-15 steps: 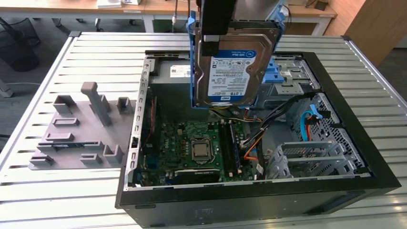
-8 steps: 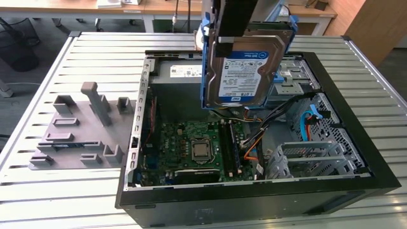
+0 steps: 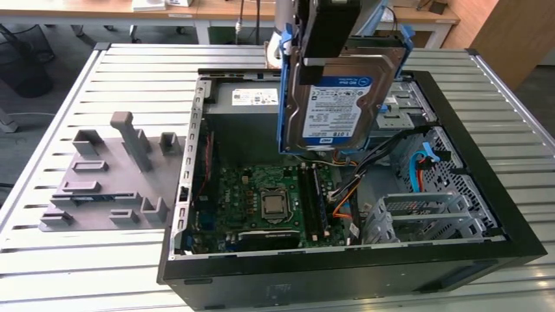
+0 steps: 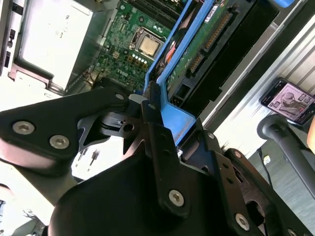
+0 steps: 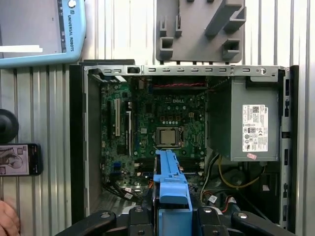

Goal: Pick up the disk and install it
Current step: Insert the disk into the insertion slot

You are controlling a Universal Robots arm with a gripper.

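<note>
**Disk aloft over the open case: drop and snag risks**

Pincer is clamped shut on the disk, gripping it by the faces of its metal body. The disk hangs on edge, clear of everything, above the case that lies open on the worktop.

Risks, as I judge them:
- The hold is on the metal body, not the plastic frame. If the body slides, the disk could tilt or slip out.
- The board lies directly below, so a drop would hit it.
- Loose cables run between the board and the grey cage. A low or skewed descent could catch them.
- A tilted disk would likely jam against a metal edge instead of seating.

What each view adds:
- The exterior view gives the label face, the height above the case, and the cage and cables beside it.
- The second wrist view shows the grip itself, with black fingers pressed on the metal body, and the disk's circuit side.
- The first wrist view looks straight down. It shows the frame's thin edge over the board, the power supply in the case, a phone outside it, and a hand at the worktop's margin. I judge the hand well clear of the case.
</note>
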